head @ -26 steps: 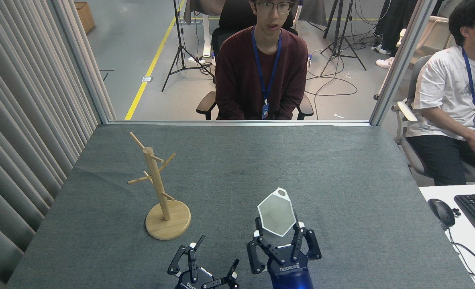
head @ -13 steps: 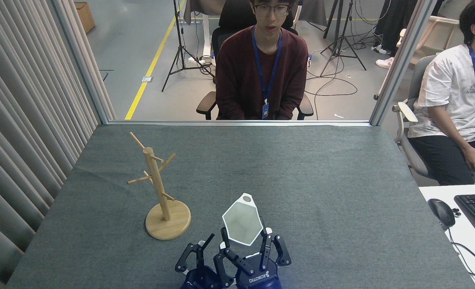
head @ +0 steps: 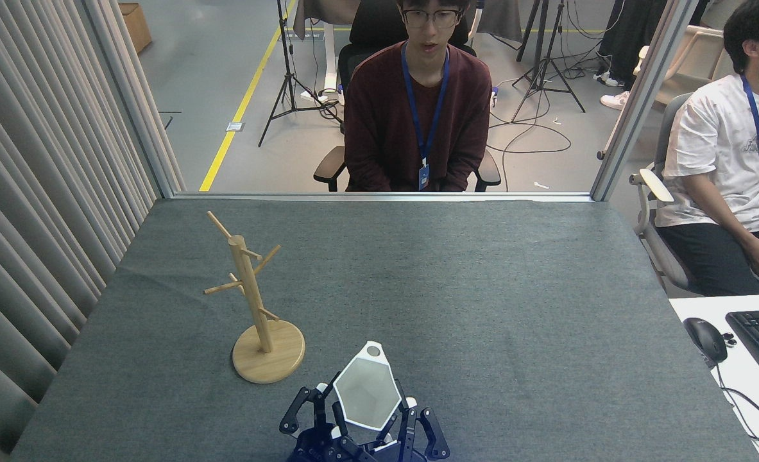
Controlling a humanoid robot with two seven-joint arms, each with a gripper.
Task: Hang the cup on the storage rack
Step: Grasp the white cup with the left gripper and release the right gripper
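The right gripper [head: 374, 428] pinches the cup [head: 366, 393] well above the table's [head: 482, 289] near edge, tab pointing away. The rack [head: 254, 301] stands up-left, nearer the spread left gripper [head: 308, 414].

The grey felt-covered bench [head: 482, 289] lies open to the right and beyond, while the light wooden pegged storage rack [head: 254, 308] stands as the only obstacle at near left.

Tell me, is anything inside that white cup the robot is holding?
Empty. The cup opens toward the camera, and its bare pale inside shows right down to the bottom.
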